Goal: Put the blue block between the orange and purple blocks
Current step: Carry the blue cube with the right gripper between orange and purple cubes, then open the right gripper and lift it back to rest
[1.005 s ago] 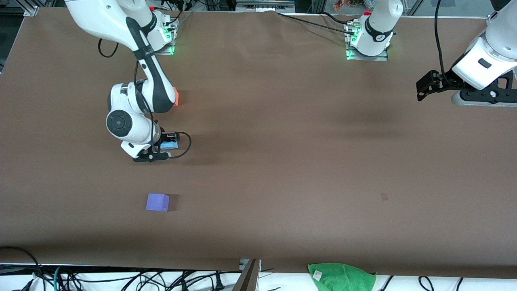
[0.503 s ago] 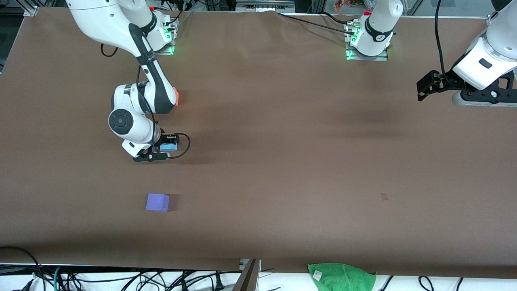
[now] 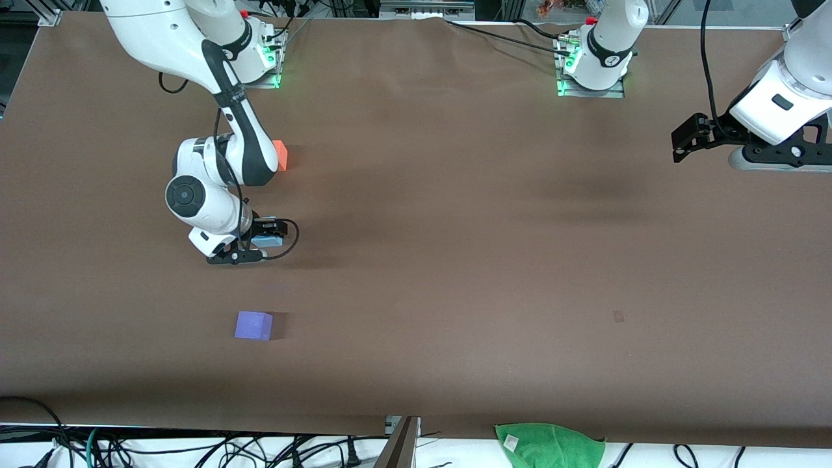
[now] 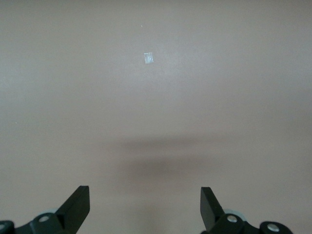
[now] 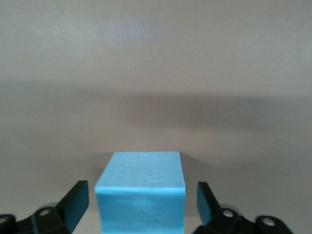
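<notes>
The blue block (image 3: pixel 266 240) rests on the table between the orange block (image 3: pixel 280 156) and the purple block (image 3: pixel 253 325). My right gripper (image 3: pixel 258 243) is low around the blue block. In the right wrist view the blue block (image 5: pixel 140 195) stands between the open fingers (image 5: pixel 75 202) of my right gripper (image 5: pixel 141 189), with a gap on each side. The right arm partly hides the orange block. My left gripper (image 3: pixel 682 140) waits open and empty above the left arm's end of the table; it also shows in the left wrist view (image 4: pixel 145 192).
A green cloth (image 3: pixel 549 445) lies at the table's edge nearest the front camera. A small pale mark (image 3: pixel 618 316) is on the brown table top (image 3: pixel 455 260), and the left wrist view also shows a mark (image 4: pixel 149 58).
The right arm's wrist and gripper, with the blue block between the fingers, shifted slightly toward the front camera and the right arm's end. More of the orange block shows. The left arm has not moved.
</notes>
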You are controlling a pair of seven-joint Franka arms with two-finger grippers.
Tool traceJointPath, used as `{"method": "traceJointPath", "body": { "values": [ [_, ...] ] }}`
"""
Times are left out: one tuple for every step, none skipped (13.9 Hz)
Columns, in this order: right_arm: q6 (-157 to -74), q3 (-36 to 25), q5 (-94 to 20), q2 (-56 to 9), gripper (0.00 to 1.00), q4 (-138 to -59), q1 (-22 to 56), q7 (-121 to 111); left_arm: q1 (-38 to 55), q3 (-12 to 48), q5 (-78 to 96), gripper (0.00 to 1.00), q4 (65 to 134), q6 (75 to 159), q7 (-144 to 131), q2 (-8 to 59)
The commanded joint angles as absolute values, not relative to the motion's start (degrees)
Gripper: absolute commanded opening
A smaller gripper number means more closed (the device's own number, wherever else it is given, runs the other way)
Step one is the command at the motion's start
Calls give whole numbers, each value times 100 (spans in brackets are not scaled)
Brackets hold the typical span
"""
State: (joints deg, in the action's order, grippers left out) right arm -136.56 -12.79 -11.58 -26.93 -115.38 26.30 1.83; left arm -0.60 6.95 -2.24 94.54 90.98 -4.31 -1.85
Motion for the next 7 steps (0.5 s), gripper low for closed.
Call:
{"method": "traceJointPath", "body": {
  "values": [
    [-13474, -1248, -1301, -2374, 100, -11374, 2575, 149, -97, 729, -246, 100, 9387, 9009, -396, -202],
    [-13378, -1257, -1292, -2269, 100, -11234, 2575, 384, -97, 729, -246, 100, 9387, 9009, -396, -202],
    [-13316, -1257, -1275, -2154, 100, -11137, 2584, 448, -97, 738, -246, 100, 9387, 9009, -396, -211],
    [-13333, -1309, -1248, -1988, 100, -11127, 2567, 379, -97, 738, -246, 100, 9387, 9009, -396, -202],
    [-13333, -1510, -1222, -1873, 100, -11083, 2575, 265, -97, 738, -246, 100, 9387, 9009, -396, -211],
    [-13290, -1599, -1213, -1776, 100, -10944, 2575, -15, -97, 738, -246, 100, 9387, 9009, -396, -202],
    [-13106, -1678, -1152, -1636, 100, -10916, 2584, -200, -97, 730, -246, 100, 9387, 9009, -396, -202]
  ]
}}
